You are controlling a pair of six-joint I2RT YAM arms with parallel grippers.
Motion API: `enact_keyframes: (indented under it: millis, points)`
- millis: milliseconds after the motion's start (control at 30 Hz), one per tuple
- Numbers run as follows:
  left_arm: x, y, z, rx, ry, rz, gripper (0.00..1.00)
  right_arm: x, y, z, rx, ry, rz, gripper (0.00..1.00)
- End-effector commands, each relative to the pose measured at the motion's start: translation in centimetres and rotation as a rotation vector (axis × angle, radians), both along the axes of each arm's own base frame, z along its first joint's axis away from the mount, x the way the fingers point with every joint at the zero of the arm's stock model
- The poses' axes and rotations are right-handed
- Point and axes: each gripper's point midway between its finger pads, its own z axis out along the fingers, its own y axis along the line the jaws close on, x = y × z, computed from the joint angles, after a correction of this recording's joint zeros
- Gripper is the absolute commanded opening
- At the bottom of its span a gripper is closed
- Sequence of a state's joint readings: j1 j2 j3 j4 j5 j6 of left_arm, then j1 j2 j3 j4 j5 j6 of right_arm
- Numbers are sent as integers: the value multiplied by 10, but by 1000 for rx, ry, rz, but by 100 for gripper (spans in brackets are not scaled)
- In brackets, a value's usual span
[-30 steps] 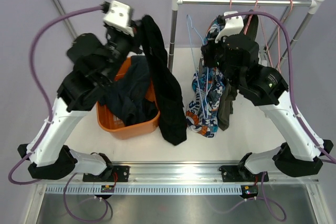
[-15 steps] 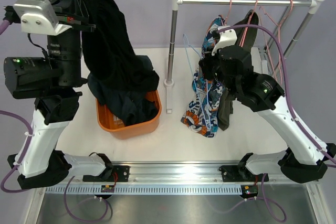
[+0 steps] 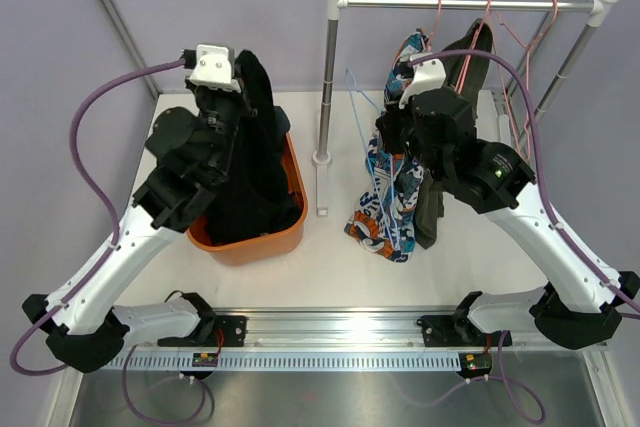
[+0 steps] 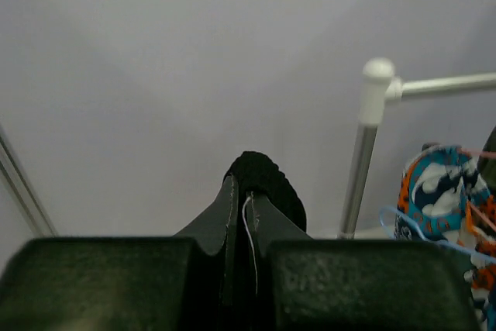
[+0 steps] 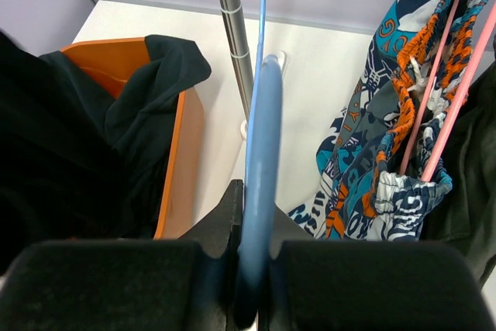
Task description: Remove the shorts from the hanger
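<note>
My left gripper (image 3: 243, 72) is shut on the black shorts (image 3: 250, 172), which hang from it down into the orange basket (image 3: 250, 245). In the left wrist view the jaws (image 4: 242, 191) pinch black fabric (image 4: 267, 180). My right gripper (image 3: 388, 127) is shut on an empty light-blue hanger (image 3: 358, 107), seen edge-on between the jaws (image 5: 260, 199). The patterned shorts (image 3: 388, 202) hang on a pink hanger (image 5: 446, 75) from the rail (image 3: 470, 4). The olive shorts (image 3: 432, 209) hang behind them. Dark navy fabric (image 5: 159, 75) lies over the basket rim.
The rack's left post (image 3: 327, 77) stands between the basket and the hanging shorts. More pink hangers (image 3: 520, 42) hang at the rail's right end. The right post (image 3: 570, 52) leans out to the right. Grey walls close in behind.
My left arm has swung the black shorts from high up on the left down over the basket. My right gripper has stayed beside the rack with the blue hanger.
</note>
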State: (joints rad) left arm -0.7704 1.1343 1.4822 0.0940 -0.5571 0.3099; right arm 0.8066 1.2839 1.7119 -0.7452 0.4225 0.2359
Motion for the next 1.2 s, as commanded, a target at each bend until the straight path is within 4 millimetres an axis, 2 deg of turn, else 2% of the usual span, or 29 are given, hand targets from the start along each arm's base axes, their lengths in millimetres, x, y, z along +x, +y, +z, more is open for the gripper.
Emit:
enact_keyframes:
  millis: [0,33,67,100,133,167,200,267,333,367,400,433,467,533,567,600,667,700,833,900,933,1000,1167]
  points:
    - [6,33,-59,-289,211,45,0,0,0,14,53,-33,9,0]
    - [13,28,-100,-366,318,34,0,-1,1,13,52,-30,15,0]
    - [10,26,-129,-351,404,6,0,-1,1,12,52,-28,14,0]
    - [13,35,-152,-406,461,30,0,-1,1,11,48,-27,16,0]
    - [12,37,-201,-381,578,64,0,-1,2,10,48,-26,19,0]
    - [7,35,-219,-391,627,30,0,0,2,8,42,-21,18,0]
    - [8,43,-238,-424,668,47,0,0,3,7,36,-18,20,0]
    - [-3,50,-287,-448,801,45,0,2,4,6,23,-10,16,0]
    - [-11,49,-312,-513,872,19,3,4,4,10,23,-14,9,0]
    - [-20,48,-332,-536,919,-14,8,7,6,8,10,-7,6,0]
    - [-24,45,-339,-558,935,-38,12,9,5,9,9,-10,-3,0]
    - [-26,40,-339,-564,929,-80,21,10,5,15,15,-21,-9,0]
    - [-32,34,-343,-559,952,-122,51,13,7,13,3,-16,-12,0]
    - [-38,33,-342,-529,957,-150,81,16,5,22,-2,-32,-28,0]
    - [-41,29,-337,-517,956,-180,97,20,7,19,-23,-26,-34,0]
    - [-40,29,-321,-478,922,-202,99,22,4,22,-35,-35,-48,0]
    - [-45,29,-309,-430,915,-219,99,27,3,30,-40,-57,-64,0]
    - [-45,30,-289,-385,868,-241,99,29,2,32,-51,-67,-64,0]
    - [-55,32,-263,-299,828,-274,99,48,-8,43,-45,-70,-93,0]
    - [-58,33,-259,-265,818,-283,99,53,-12,52,-35,-84,-89,0]
    - [-63,32,-256,-254,806,-302,99,61,-13,49,-42,-75,-96,0]
    - [-67,32,-253,-225,793,-318,99,66,-8,54,-60,-93,-46,0]
    - [-82,38,-263,-176,792,-319,99,90,-7,64,-111,-152,44,0]
